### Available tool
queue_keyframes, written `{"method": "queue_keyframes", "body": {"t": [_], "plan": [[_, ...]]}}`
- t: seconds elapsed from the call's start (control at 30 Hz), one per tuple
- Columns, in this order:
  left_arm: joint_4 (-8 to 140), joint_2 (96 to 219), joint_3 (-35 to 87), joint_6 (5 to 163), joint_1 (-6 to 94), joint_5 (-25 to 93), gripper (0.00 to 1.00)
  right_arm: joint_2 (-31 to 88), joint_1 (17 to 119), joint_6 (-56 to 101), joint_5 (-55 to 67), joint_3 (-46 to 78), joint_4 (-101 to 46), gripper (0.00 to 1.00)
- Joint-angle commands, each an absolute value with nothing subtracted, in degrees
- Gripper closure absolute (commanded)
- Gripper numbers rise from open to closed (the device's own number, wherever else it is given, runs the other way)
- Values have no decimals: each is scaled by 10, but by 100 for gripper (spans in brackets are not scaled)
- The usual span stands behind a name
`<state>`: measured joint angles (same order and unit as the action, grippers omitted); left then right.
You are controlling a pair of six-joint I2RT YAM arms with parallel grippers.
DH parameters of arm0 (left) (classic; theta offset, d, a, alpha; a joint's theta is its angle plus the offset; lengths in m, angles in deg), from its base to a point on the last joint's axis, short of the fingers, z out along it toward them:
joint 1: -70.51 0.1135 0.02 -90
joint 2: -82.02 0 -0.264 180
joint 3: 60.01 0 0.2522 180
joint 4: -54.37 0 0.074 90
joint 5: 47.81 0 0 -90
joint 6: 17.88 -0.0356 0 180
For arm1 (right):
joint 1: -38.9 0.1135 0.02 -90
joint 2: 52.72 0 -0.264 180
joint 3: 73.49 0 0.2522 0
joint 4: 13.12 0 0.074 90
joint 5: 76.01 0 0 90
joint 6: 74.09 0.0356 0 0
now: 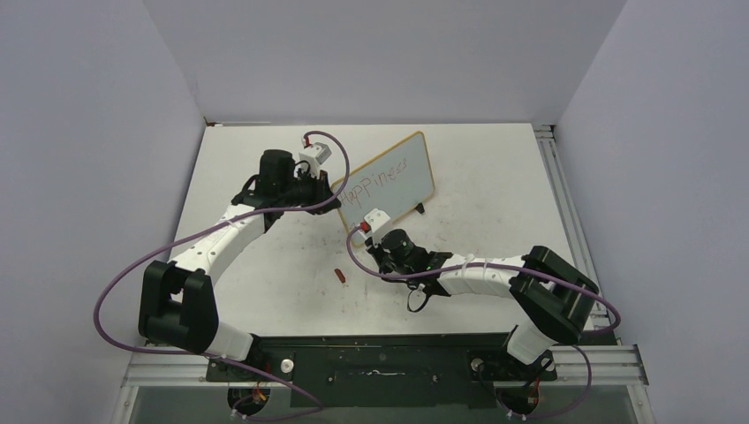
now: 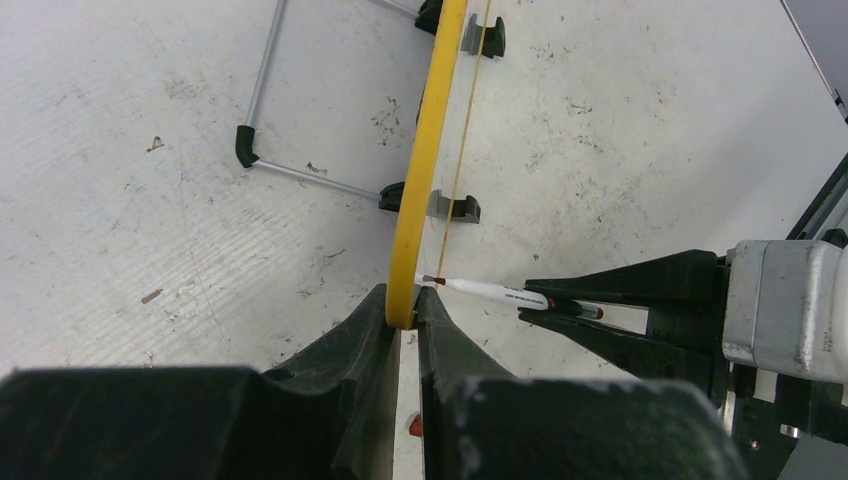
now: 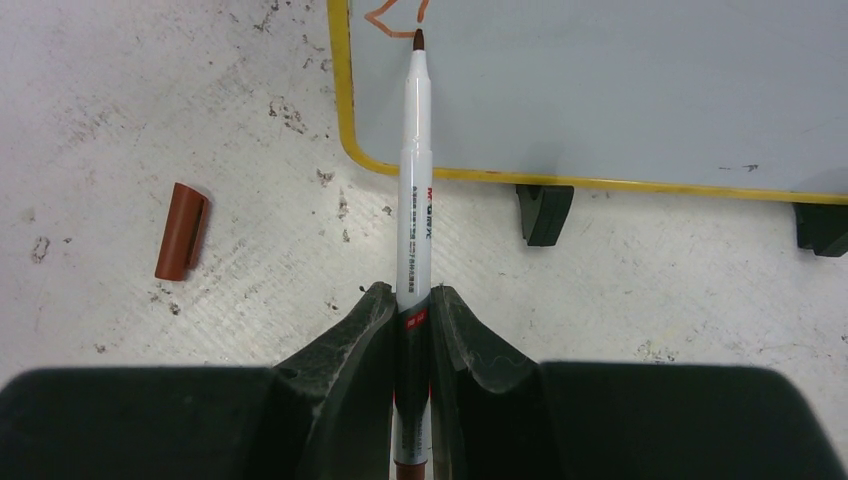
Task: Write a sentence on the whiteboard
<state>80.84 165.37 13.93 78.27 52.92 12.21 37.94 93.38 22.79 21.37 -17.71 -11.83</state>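
Note:
The whiteboard [image 1: 393, 177] with its yellow frame stands tilted at the table's middle back. One slanted line of red lettering [image 1: 378, 182], roughly "Happiness", is on it. My left gripper [image 1: 334, 200] is shut on the board's left edge; in the left wrist view my left gripper [image 2: 402, 318] pinches the yellow frame [image 2: 425, 150]. My right gripper [image 1: 375, 246] is shut on a white marker [image 3: 414, 180], its tip at the board's lower left corner [image 3: 600, 90] by a red stroke [image 3: 395, 20]. The marker [image 2: 495, 292] also shows in the left wrist view.
The red marker cap [image 1: 342, 276] lies on the tabletop left of my right gripper; it also shows in the right wrist view [image 3: 181, 231]. The board's black feet [image 3: 543, 212] and wire stand [image 2: 262, 120] rest on the scuffed table. Purple cables loop off both arms.

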Motion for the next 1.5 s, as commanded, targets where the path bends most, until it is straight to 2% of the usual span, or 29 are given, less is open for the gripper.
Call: {"method": "queue_keyframes", "body": {"t": [0.0, 0.37, 1.03, 1.47], "plan": [[802, 1637, 157, 768, 528, 125, 100, 382, 935, 227, 237, -143, -99, 95], [802, 1635, 158, 768, 528, 125, 100, 388, 935, 222, 234, -136, -104, 95], [802, 1633, 157, 768, 529, 125, 100, 391, 948, 263, 224, -198, -106, 95], [802, 1634, 157, 768, 529, 124, 100, 397, 966, 268, 243, -182, -102, 95]]}}
